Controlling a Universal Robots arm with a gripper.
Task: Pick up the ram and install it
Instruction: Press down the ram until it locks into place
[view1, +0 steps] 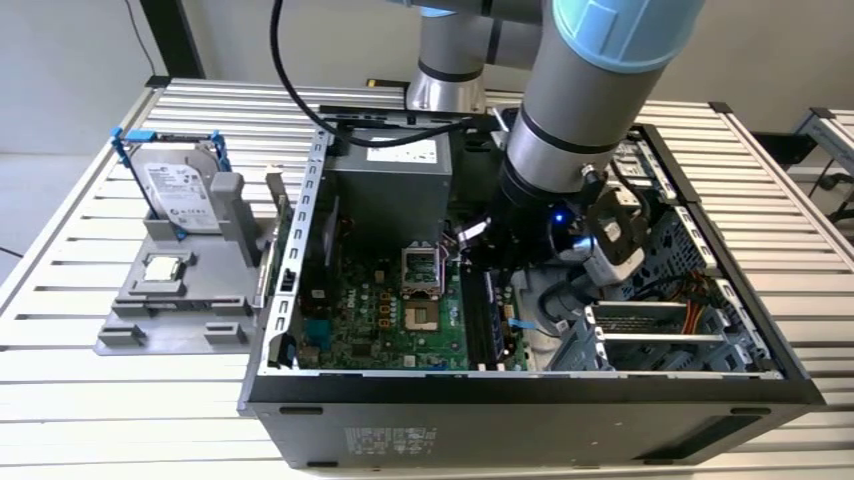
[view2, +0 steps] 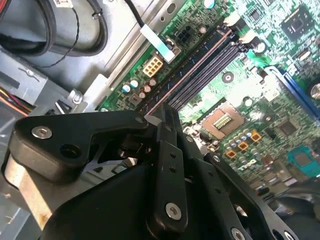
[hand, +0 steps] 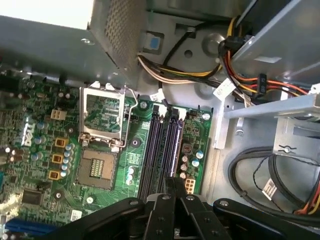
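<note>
Ram (hand: 176, 145) seated lengthwise in its motherboard (hand: 45, 140) slot.

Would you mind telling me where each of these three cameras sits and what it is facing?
Exterior view: off the arm, above, looking down into the open computer case; the arm reaches in.
First wrist view: on the wrist, facing the motherboard, memory slots and processor socket; the gripper shows.
Second wrist view: on the wrist, facing the same slots; the gripper shows.
Both wrist views share slots, socket and gripper.
</note>
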